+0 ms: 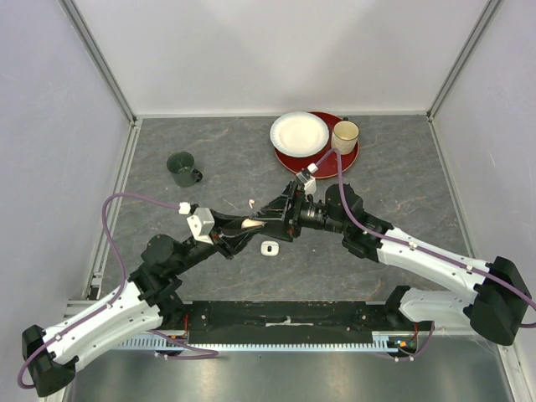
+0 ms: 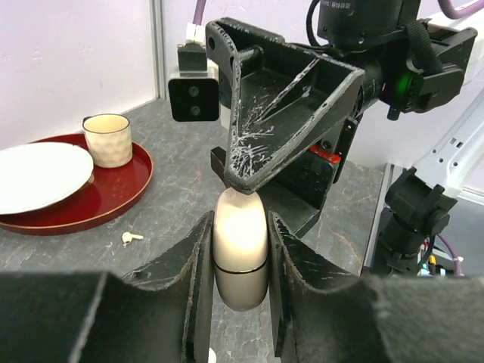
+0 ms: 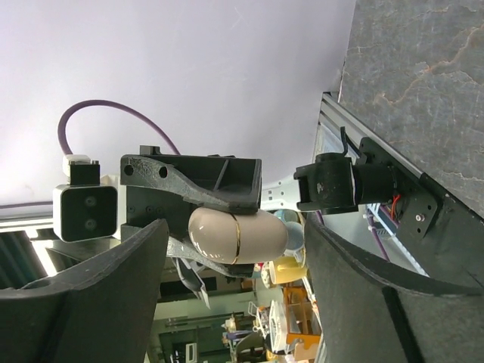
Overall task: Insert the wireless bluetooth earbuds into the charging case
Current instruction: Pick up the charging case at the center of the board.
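My left gripper (image 2: 240,302) is shut on a beige oval charging case (image 2: 240,253) and holds it above the table. The case's lid seam is closed. It also shows in the right wrist view (image 3: 237,236) and in the top view (image 1: 249,224). My right gripper (image 3: 234,227) is open, with one jaw on each side of the case, and neither of its fingers (image 2: 287,128) touches the case. One white earbud (image 2: 131,238) lies on the table beyond the case, also in the top view (image 1: 251,203). The other earbuds are not clearly seen.
A small white item (image 1: 269,248) lies on the table just in front of the grippers, too small to identify. A dark green mug (image 1: 182,168) stands at the back left. A red tray (image 1: 346,158) at the back carries a white plate (image 1: 299,132) and a cream cup (image 1: 344,133).
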`<state>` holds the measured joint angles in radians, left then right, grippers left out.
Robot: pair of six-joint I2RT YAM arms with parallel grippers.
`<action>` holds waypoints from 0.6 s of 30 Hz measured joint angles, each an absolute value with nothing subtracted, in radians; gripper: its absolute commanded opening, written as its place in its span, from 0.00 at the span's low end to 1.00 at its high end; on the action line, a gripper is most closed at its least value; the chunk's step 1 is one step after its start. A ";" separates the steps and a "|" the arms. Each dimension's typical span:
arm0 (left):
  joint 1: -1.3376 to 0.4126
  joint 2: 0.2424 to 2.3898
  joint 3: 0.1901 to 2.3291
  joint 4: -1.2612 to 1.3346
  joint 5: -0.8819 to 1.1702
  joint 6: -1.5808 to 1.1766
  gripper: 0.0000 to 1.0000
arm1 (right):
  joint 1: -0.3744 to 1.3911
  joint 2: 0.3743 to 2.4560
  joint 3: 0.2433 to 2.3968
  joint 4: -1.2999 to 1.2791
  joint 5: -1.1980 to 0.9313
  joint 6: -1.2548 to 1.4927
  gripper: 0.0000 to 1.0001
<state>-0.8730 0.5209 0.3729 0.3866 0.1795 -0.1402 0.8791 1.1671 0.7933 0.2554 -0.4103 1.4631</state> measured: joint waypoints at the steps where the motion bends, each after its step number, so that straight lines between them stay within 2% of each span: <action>1: -0.873 0.521 0.373 0.392 0.187 -0.140 0.02 | 0.879 1.168 0.792 0.258 -0.411 1.468 0.73; 3: -0.873 0.521 0.373 0.400 0.190 -0.140 0.02 | 0.879 1.171 0.791 0.273 -0.411 1.479 0.67; 4: -0.873 0.521 0.373 0.401 0.192 -0.140 0.02 | 0.879 1.172 0.791 0.283 -0.411 1.485 0.59; 5: -0.873 0.521 0.373 0.401 0.192 -0.140 0.02 | 0.879 1.172 0.790 0.286 -0.411 1.487 0.56; 8: -0.873 0.519 0.373 0.414 0.193 -0.140 0.02 | 0.879 1.173 0.780 0.299 -0.413 1.501 0.54; 9: -0.873 0.519 0.373 0.417 0.193 -0.140 0.02 | 0.879 1.173 0.777 0.306 -0.413 1.508 0.55; 10: -0.873 0.519 0.373 0.417 0.192 -0.140 0.02 | 0.878 1.173 0.776 0.309 -0.414 1.514 0.64; 12: -0.873 0.519 0.373 0.419 0.192 -0.140 0.02 | 0.878 1.173 0.774 0.316 -0.416 1.522 0.70; 13: -0.873 0.519 0.373 0.420 0.192 -0.140 0.02 | 0.878 1.173 0.773 0.319 -0.420 1.526 0.76; 18: -0.873 0.518 0.373 0.422 0.186 -0.140 0.02 | 0.878 1.173 0.772 0.329 -0.437 1.545 0.77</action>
